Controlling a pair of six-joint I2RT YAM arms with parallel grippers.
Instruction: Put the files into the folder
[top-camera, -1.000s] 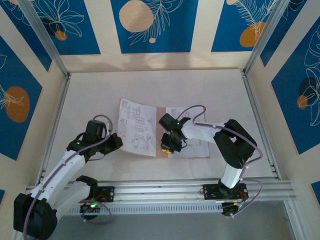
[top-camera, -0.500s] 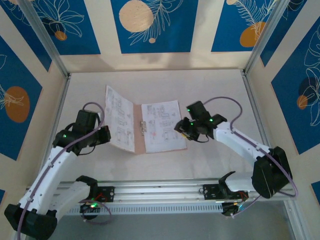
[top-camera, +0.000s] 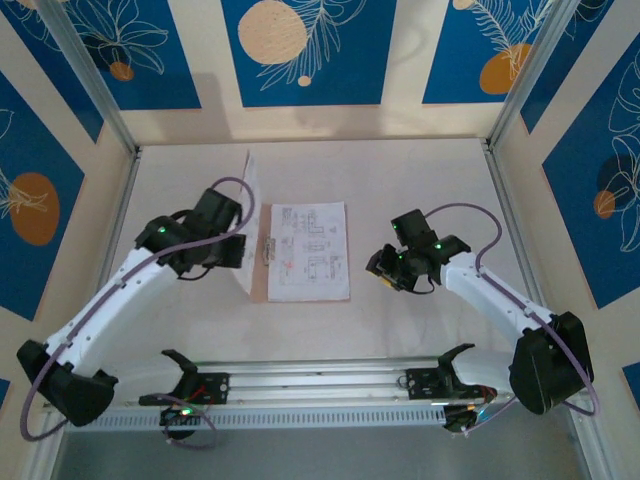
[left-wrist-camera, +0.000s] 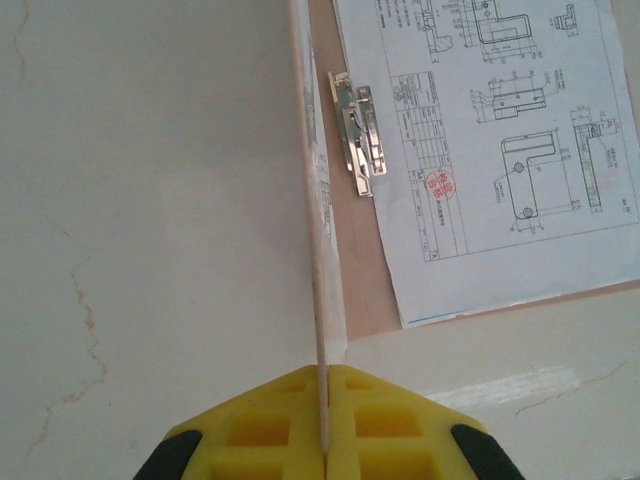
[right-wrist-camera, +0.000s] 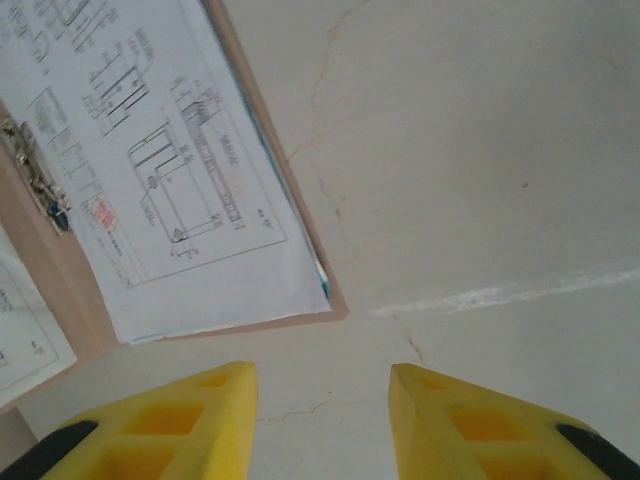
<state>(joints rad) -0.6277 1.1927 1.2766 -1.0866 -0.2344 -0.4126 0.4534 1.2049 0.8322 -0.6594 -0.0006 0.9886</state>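
From above, the folder (top-camera: 258, 285) lies open mid-frame on the tabletop (top-camera: 400, 180). Its left cover (top-camera: 248, 200) stands upright, pinched by the left fingers (top-camera: 238, 255). The files (top-camera: 312, 250) rest on its right half. The right fingers (top-camera: 382, 268) hang spread just right of it.

Left wrist view: the yellow fingers clamp the cover edge-on at bottom center, and a metal clip (left-wrist-camera: 358, 135) sits at upper middle.

Right wrist view: the fingers are spread at the bottom, with the folder's corner at middle left. A cyan edge (right-wrist-camera: 323, 285) peeks out beneath the printed sheet (right-wrist-camera: 150, 170).

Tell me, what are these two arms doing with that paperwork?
The left hand pinches the cover of the folder, holding it up on edge over the spine. Printed sheets lie flat on the folder's open back half, beside the metal clip. The right hand is open and empty, hovering over the table just right of the folder. Closing the cover seems to be what remains.
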